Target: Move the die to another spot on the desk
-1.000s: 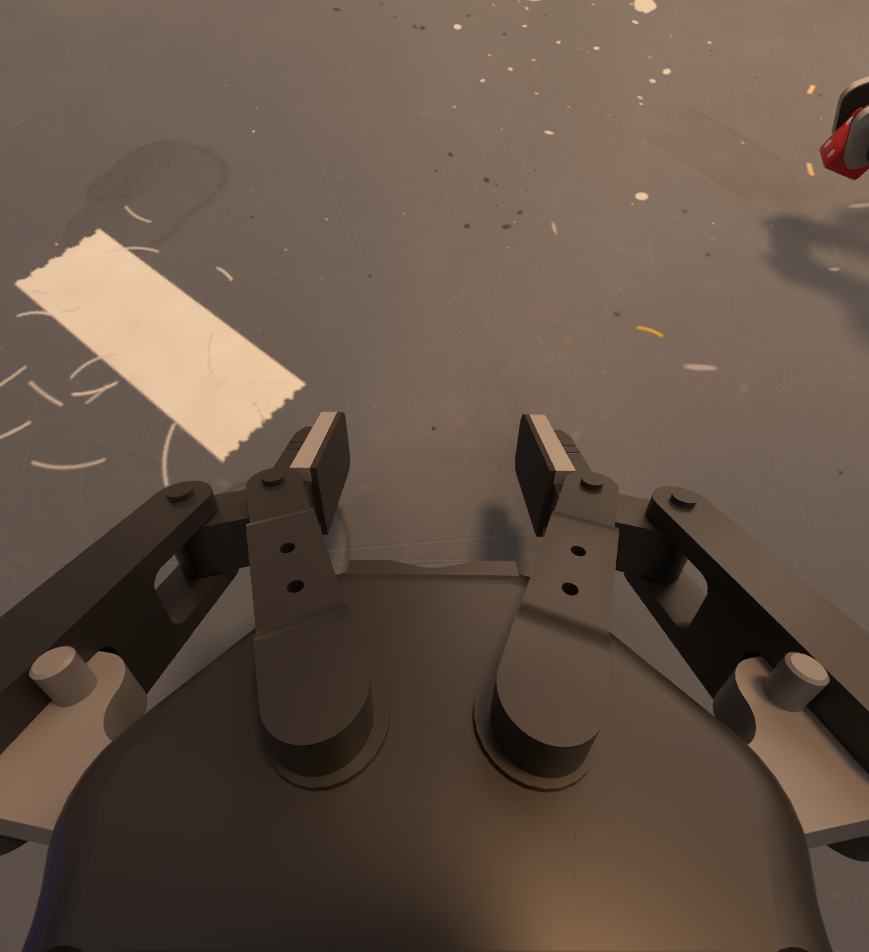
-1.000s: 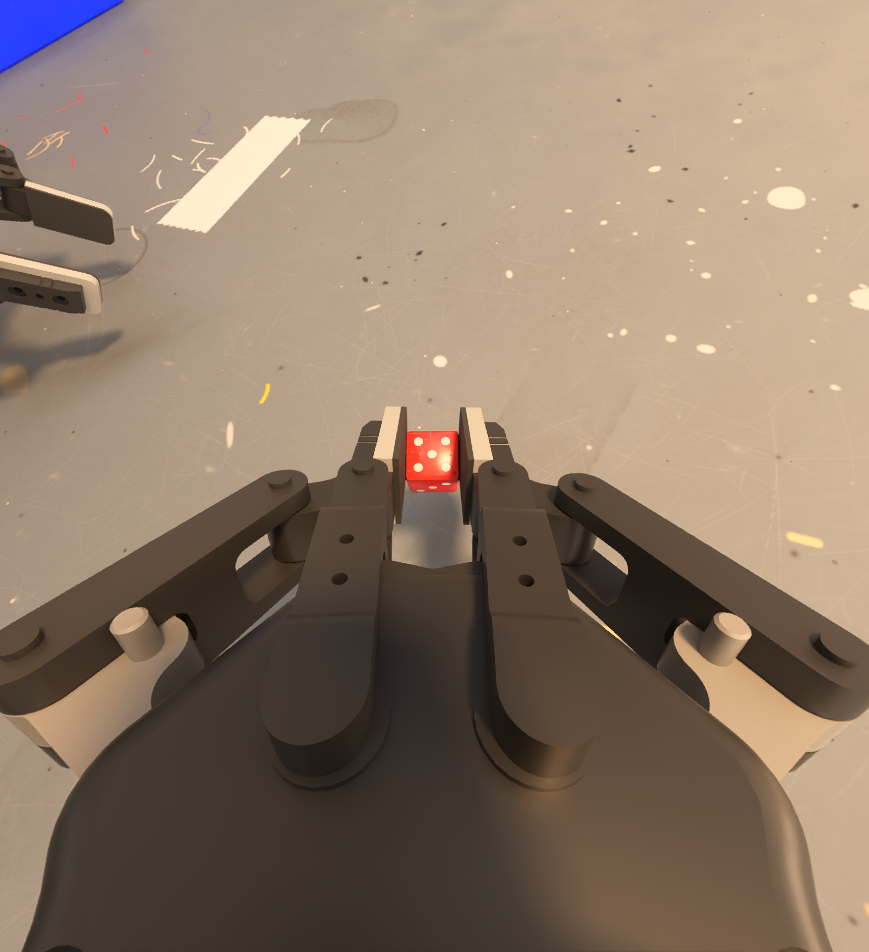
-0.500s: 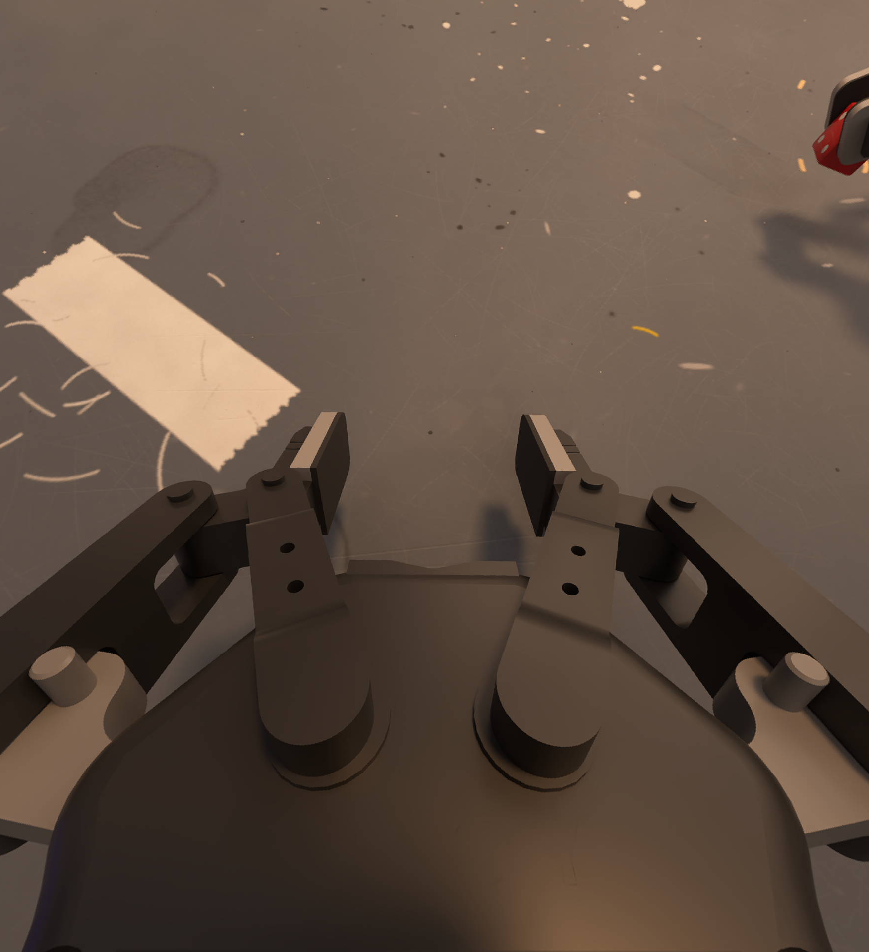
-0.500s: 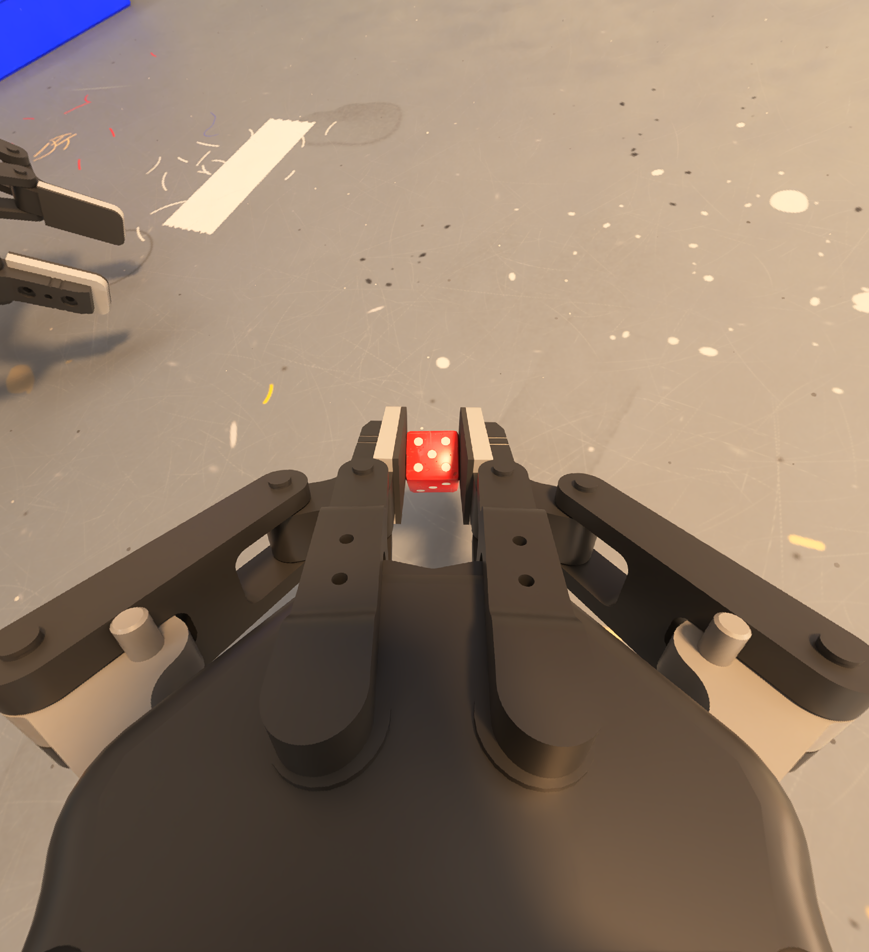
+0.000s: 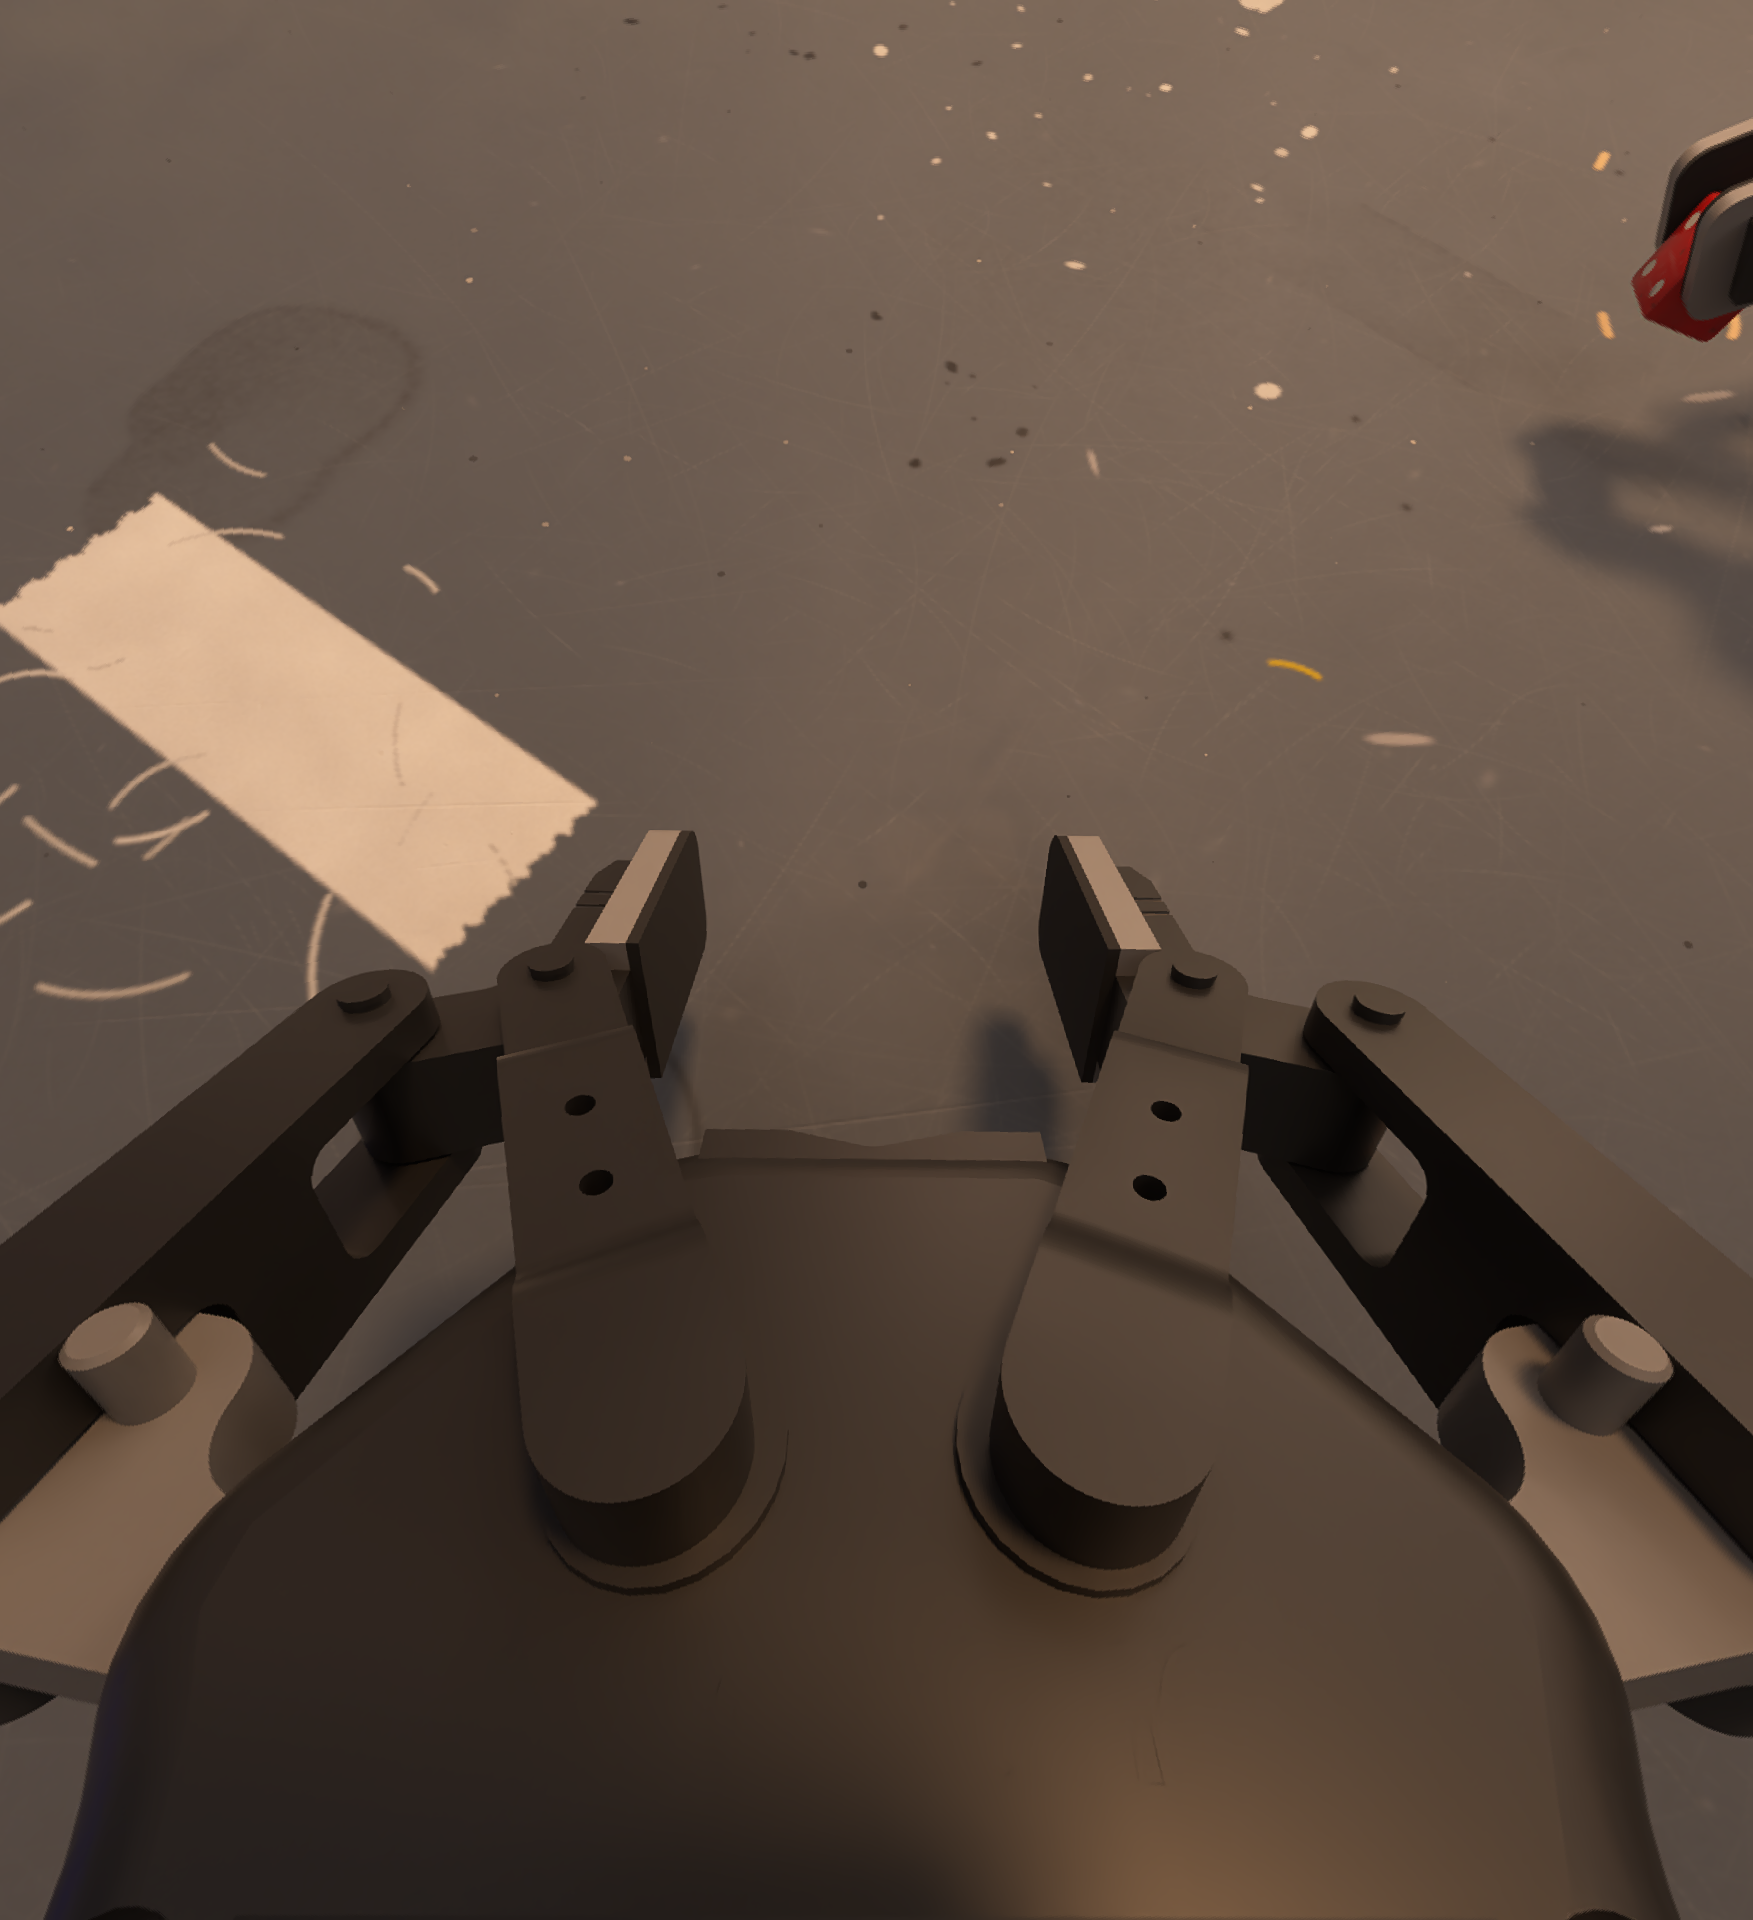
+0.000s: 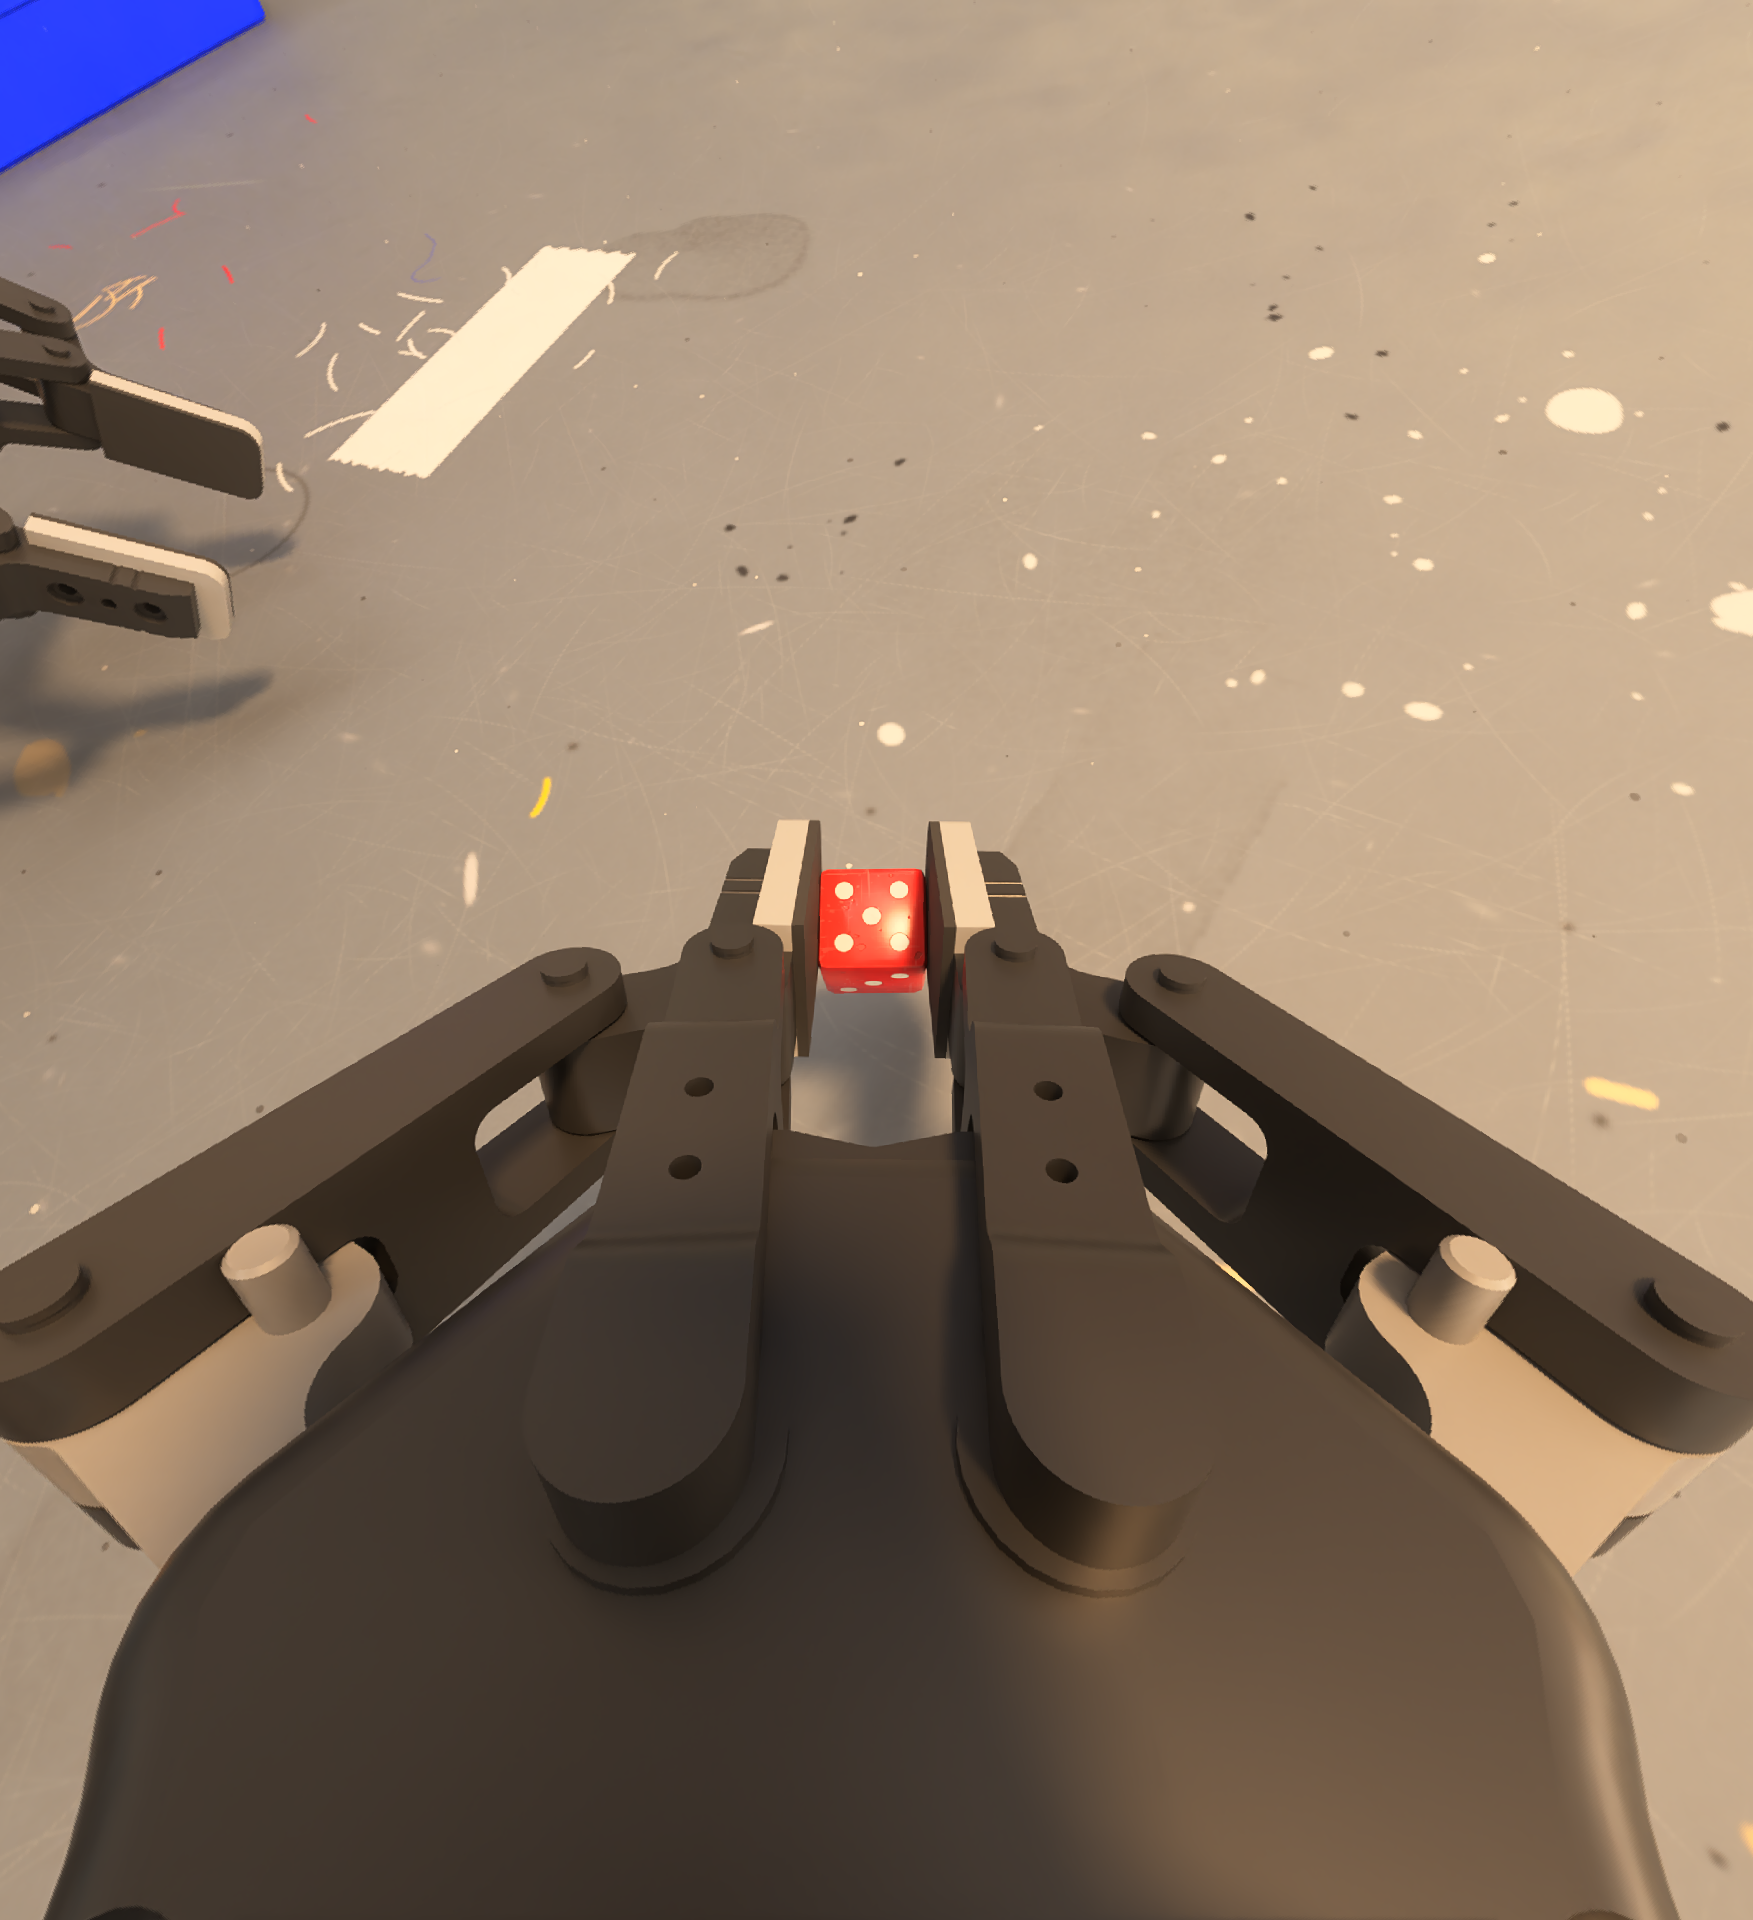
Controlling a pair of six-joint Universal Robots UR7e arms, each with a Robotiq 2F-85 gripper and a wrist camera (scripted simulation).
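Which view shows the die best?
Right wrist view: the die sits centred between the right gripper pads, two faces visible. Left wrist view shows only a red corner at the far edge, mostly hidden.

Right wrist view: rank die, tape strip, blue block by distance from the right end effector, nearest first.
1. die: clamped between the right end effector's fingers, dead centre.
2. tape strip: pale, flat on the desk, ahead and to the left, just past the open left end effector.
3. blue block: far upper-left corner, beyond the tape.
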